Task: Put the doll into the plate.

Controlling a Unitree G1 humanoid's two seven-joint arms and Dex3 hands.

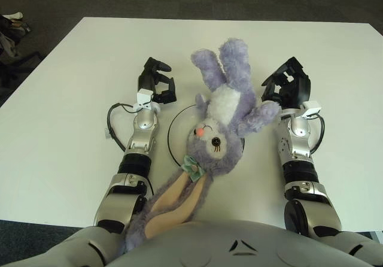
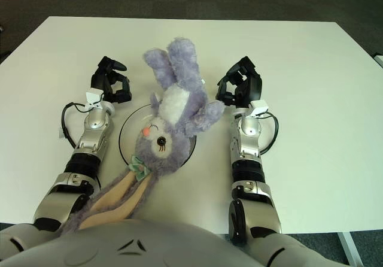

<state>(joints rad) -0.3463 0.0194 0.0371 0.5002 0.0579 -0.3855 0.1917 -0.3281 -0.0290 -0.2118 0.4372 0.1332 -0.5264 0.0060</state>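
Note:
A purple and white plush bunny doll (image 1: 221, 117) lies on its back across a white plate with a dark rim (image 1: 170, 132) in the middle of the white table. Its feet point away from me. Its head covers the plate's near part, and its long ears (image 1: 173, 204) reach past the table's near edge. My left hand (image 1: 160, 81) shows just left of the plate, fingers relaxed and holding nothing. My right hand (image 1: 288, 81) shows just right of the doll, fingers closed and empty. The doll's paw (image 1: 265, 110) lies against the right hand's base.
The white table (image 1: 72, 99) stretches wide on both sides and behind the doll. A dark cable loop (image 1: 112, 120) hangs off my left forearm. Dark carpet surrounds the table, with a chair or clutter (image 1: 12, 30) at the far left.

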